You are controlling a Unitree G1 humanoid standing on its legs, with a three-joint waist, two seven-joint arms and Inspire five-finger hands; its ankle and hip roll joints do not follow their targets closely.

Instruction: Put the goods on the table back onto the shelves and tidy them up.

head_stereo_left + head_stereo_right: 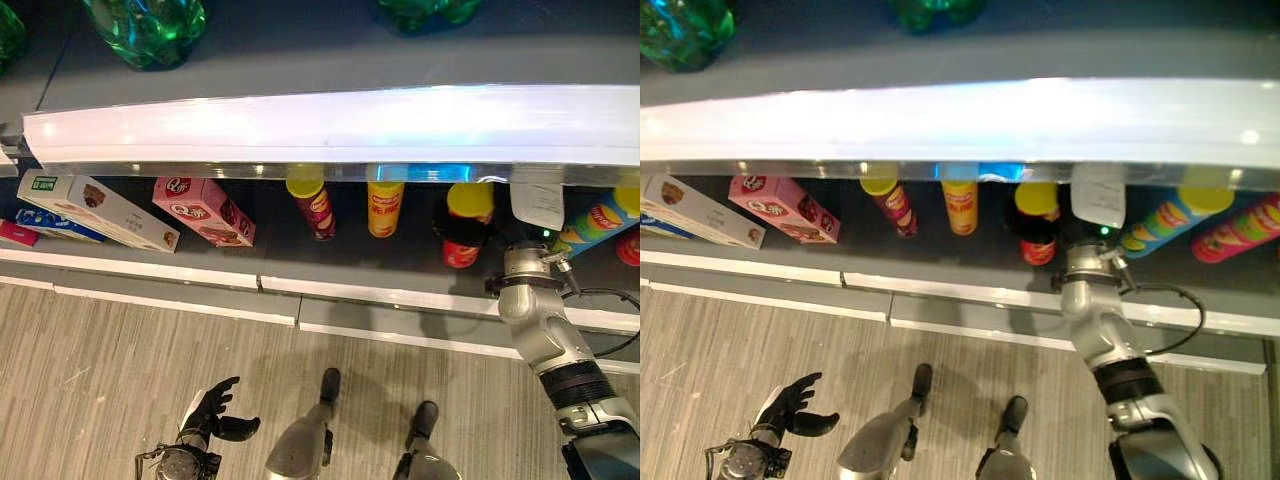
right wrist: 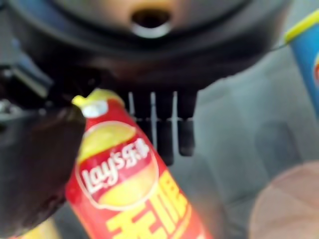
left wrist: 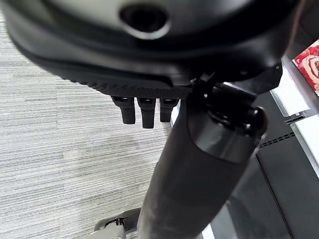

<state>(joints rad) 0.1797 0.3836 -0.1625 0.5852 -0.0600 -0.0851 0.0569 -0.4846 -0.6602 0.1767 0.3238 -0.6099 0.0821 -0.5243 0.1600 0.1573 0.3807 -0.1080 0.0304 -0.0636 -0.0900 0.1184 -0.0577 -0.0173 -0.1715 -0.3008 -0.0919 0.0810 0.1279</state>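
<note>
Under the shelf lip, the right hand (image 2: pixel 159 119) holds its fingers closed around the red chip can (image 2: pixel 129 189). Left hand (image 1: pixel 215 410) hangs relaxed, holding nothing.

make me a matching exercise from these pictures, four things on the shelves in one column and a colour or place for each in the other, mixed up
Things:
1. bottle
2. flat box
3. tilted can
4. left hand

Colour or place:
A. pink
B. low over the floor, fingers open
C. green, on the upper shelf
D. blue, leaning at the right end

Pairs: 1-C, 2-A, 3-D, 4-B
</note>
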